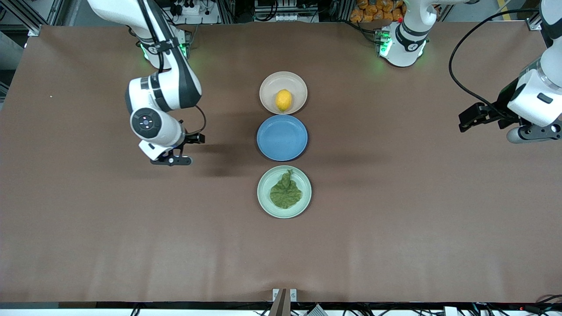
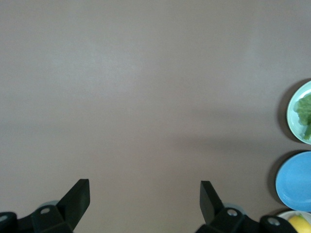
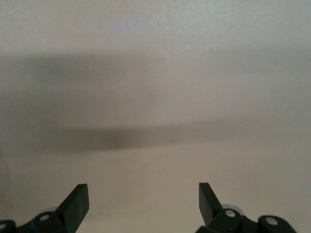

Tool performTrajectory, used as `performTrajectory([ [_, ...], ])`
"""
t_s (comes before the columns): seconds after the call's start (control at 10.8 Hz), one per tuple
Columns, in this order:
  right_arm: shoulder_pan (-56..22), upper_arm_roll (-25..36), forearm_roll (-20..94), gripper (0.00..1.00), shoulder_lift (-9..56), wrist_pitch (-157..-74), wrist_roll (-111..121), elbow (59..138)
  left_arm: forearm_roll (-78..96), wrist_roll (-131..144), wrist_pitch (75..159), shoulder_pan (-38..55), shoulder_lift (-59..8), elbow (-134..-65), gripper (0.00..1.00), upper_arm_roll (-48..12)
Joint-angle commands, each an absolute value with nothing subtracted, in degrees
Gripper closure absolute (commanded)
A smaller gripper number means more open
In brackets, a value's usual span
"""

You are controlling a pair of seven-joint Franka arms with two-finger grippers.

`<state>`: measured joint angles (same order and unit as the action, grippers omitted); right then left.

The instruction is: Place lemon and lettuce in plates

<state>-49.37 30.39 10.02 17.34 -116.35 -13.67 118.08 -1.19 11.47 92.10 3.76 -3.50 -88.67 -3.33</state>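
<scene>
Claws [image 3: 143,206] [image 2: 145,204] spread wide, empty, over bare table [image 1: 395,210].

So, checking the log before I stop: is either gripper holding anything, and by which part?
Nothing is held: left gripper and right gripper both hang open over bare table.

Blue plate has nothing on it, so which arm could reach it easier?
Probably the right. The right gripper, open, hangs over bare table nearer to the blue plate; the left gripper, open too, hangs out at its table end.

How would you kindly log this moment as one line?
lemon in beige plate | lettuce in mint plate | left pincer open, empty | right pincer open, empty
</scene>
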Motion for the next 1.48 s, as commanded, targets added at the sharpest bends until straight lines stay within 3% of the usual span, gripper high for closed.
performTrajectory([
  [0.0,-45.8,30.2,8.8,0.00,15.6,-116.5,-11.5,118.4,-0.1,10.2,96.1,2.5,0.4,-94.5,0.00,-4.0],
  [0.09,-41.7,26.6,8.8,0.00,14.8,-116.5,-10.4,118.4,-0.2,9.4,95.9,2.2,0.4,-94.0,0.00,-4.1],
  [0.37,-15.6,1.9,4.0,0.00,12.9,-116.8,-9.2,118.3,-0.1,7.1,95.3,2.0,0.7,-92.1,0.00,-4.6],
  [0.46,-10.7,-2.6,2.1,0.00,12.3,-117.1,-9.2,118.3,-0.1,7.1,95.1,2.0,0.7,-92.0,0.00,-4.8],
  [1.02,-2.8,-6.5,-4.0,0.00,3.4,-117.6,-4.0,118.5,0.0,7.1,93.9,2.5,0.4,-90.9,0.00,-4.9],
  [1.39,-2.4,-4.0,-4.3,0.00,-1.6,-110.0,-1.0,114.8,0.0,7.0,93.2,2.4,0.4,-90.8,0.00,-4.8],
])
